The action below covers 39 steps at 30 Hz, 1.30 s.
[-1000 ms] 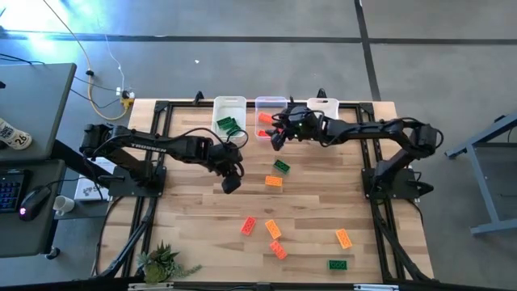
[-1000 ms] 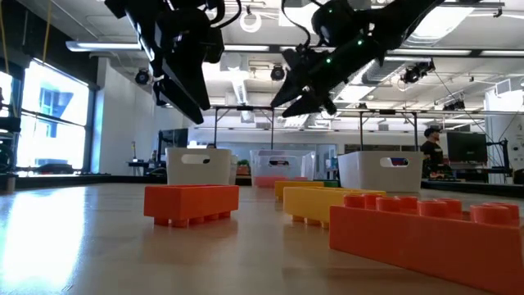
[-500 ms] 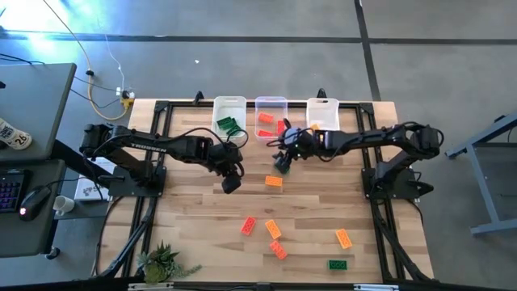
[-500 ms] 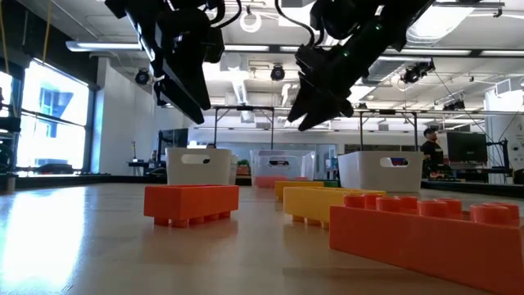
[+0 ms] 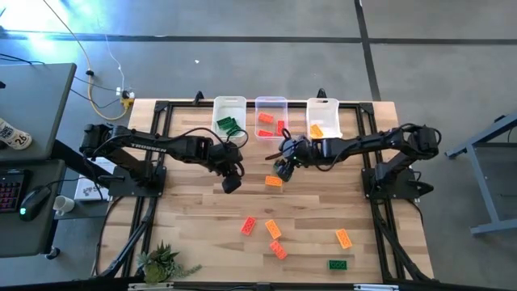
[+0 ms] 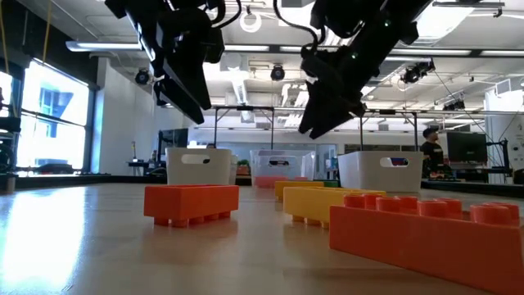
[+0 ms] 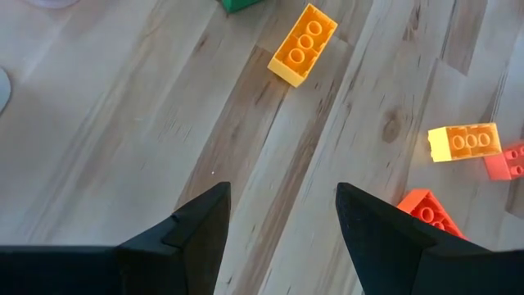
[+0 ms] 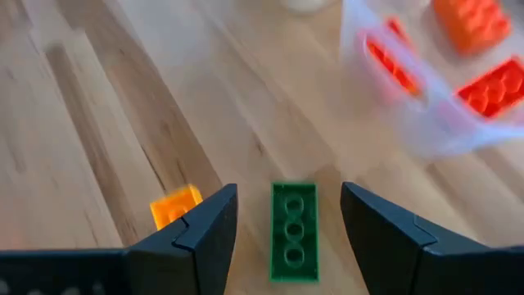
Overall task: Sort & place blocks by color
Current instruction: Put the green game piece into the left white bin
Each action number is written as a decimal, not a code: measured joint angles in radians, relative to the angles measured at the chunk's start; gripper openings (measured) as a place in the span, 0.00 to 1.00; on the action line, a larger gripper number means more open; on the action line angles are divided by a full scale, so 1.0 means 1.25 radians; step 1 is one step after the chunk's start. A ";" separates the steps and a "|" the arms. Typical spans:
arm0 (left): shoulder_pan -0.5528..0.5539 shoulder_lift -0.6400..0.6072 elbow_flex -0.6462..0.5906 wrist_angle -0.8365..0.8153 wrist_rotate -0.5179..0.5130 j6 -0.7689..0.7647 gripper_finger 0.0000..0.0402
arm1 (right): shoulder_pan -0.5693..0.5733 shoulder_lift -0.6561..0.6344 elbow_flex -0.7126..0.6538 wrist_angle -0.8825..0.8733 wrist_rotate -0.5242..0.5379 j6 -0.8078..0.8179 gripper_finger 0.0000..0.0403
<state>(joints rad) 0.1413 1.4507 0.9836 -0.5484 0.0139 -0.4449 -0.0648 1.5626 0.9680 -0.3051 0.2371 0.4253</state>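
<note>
My right gripper (image 8: 286,197) is open and hovers well above a green block (image 8: 293,231) that lies flat on the table; one finger stands on either side of it, both clear of it. From above, this gripper (image 5: 283,166) is near the table's middle, in front of the clear bin (image 5: 271,107). An orange block (image 5: 274,181) lies just nearer. My left gripper (image 5: 230,184) is open and empty, raised over bare wood to the left; its wrist view (image 7: 282,197) shows an orange block (image 7: 303,45) ahead. More red, orange and green blocks lie toward the near edge.
Three bins stand in a row at the far edge: the left white bin (image 5: 229,103) holds green blocks, the clear middle one red blocks, the right white bin (image 5: 323,103) an orange one. A small plant (image 5: 161,260) sits at the near left corner. Bare wood lies on the left.
My right gripper has moved from beside the clear bin toward the near edge and down, ending over the green block. My left arm has kept still.
</note>
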 joint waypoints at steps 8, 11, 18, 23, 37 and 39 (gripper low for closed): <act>0.014 0.000 0.000 0.007 0.000 -0.019 0.52 | 0.000 0.071 0.000 0.000 -0.005 0.003 0.51; 0.020 0.000 0.000 0.014 0.000 -0.019 0.52 | 0.000 0.093 0.000 -0.001 -0.016 0.003 0.51; 0.025 0.000 0.000 0.025 0.000 -0.019 0.52 | 0.000 0.136 0.000 0.002 -0.029 0.004 0.51; 0.029 0.000 0.000 0.025 -0.002 -0.019 0.52 | 0.000 0.169 0.000 0.000 -0.030 0.013 0.51; 0.029 0.000 0.000 0.076 -0.002 -0.012 0.52 | 0.000 0.197 0.001 -0.010 -0.048 0.056 0.27; 0.029 0.000 0.000 0.095 -0.002 -0.010 0.52 | 0.000 0.197 0.001 -0.010 -0.051 0.053 0.27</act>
<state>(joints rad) 0.1776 1.4506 0.9836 -0.4301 0.0109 -0.4576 -0.0653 1.8084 0.9688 -0.3176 0.1728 0.4920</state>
